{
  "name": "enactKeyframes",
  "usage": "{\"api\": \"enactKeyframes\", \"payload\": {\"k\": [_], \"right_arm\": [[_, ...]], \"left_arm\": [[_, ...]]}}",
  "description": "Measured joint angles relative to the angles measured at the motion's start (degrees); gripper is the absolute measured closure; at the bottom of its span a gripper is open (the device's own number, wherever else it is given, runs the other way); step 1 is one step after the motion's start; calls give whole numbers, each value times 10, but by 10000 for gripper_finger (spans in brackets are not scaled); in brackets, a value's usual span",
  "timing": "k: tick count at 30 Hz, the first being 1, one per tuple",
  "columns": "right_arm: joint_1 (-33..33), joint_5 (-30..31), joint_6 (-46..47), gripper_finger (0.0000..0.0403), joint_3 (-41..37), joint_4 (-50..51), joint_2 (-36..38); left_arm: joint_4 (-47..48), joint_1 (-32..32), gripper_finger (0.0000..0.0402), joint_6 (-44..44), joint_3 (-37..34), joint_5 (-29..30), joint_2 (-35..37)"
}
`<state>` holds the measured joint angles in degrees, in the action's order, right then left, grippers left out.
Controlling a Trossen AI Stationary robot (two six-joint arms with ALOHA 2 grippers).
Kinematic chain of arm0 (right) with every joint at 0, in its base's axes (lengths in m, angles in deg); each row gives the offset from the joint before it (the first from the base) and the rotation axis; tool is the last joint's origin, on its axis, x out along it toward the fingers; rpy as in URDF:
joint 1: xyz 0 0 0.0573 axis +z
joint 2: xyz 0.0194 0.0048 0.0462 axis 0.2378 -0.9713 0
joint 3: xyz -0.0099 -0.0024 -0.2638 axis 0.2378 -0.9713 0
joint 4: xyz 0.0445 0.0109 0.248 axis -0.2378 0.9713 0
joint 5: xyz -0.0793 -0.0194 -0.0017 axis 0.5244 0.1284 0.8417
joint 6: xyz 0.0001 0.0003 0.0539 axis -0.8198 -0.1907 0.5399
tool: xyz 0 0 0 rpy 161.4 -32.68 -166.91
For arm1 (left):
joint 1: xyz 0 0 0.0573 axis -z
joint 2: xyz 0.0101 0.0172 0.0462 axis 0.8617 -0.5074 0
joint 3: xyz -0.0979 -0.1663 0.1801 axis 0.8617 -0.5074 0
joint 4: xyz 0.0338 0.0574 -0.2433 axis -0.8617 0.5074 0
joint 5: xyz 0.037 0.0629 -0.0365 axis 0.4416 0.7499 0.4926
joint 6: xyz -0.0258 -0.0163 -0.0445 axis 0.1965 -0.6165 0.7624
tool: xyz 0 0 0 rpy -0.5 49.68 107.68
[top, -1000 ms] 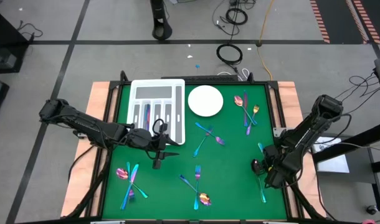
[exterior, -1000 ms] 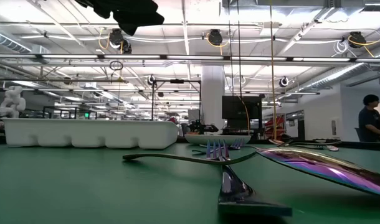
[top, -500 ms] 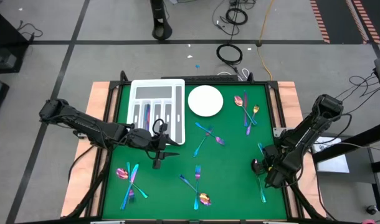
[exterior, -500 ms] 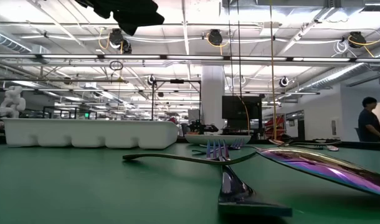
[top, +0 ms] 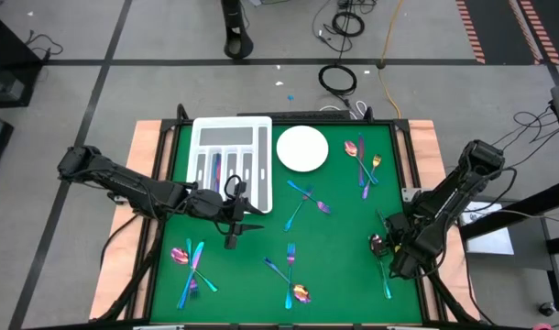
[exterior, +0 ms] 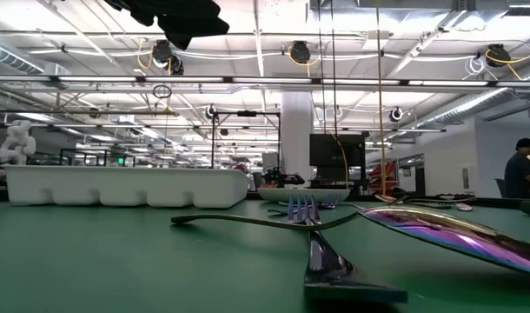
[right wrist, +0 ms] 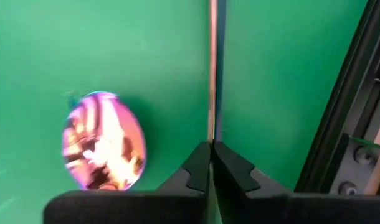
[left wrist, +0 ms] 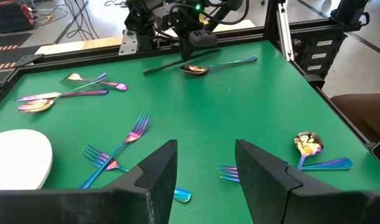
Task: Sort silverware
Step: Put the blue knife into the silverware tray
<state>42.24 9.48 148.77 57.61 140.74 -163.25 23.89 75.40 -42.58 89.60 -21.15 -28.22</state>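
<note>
Surface: green felt table (top: 339,247) | Silverware: thin iridescent spoon (right wrist: 103,142), oval bowl | right gripper (right wrist: 212,163): pinched a separate thin piece beside it | left gripper (left wrist: 205,163): spread, hovering.

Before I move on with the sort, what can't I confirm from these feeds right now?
- Right gripper: shut on a thin handle; which piece it is, the right wrist view cuts off at its edge.
- Spoon bowl beside it: blurred, its own handle is out of sight in that view.
- Tray slots: contents too small in the high view; its wall hides them in the low view.
- Left gripper: open, holding nothing.
</note>
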Motion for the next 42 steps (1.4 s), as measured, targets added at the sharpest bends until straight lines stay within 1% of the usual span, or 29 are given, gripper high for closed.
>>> {"api": "enactKeyframes", "payload": {"k": [5, 15, 19, 22, 25, 29, 34, 38, 42], "right_arm": [[-1, 34, -1, 401, 21, 14, 1], [0, 31, 0, 403, 22, 21, 1], [0, 33, 12, 403, 14, 2, 1], [0, 48, 11, 398, 6, -15, 1], [0, 49, 11, 377, -7, -33, 1], [0, 47, 12, 336, -34, -74, 1], [0, 50, 13, 291, -41, -79, 2], [0, 47, 5, 271, -42, -79, 2], [0, 46, -9, 266, -42, -82, -3]], "left_arm": [[0, 0, 237, 0, 0, 0, 0], [0, 0, 237, 6, 0, 0, 0], [0, 0, 237, 9, 0, 0, 0], [0, 0, 237, 9, 0, 0, 0], [0, 0, 237, 9, 0, 0, 0], [0, 0, 237, 12, 0, 0, 0], [0, 0, 237, 12, 0, 0, 0], [0, 0, 237, 12, 0, 0, 0], [0, 0, 237, 12, 0, 0, 0]]}}
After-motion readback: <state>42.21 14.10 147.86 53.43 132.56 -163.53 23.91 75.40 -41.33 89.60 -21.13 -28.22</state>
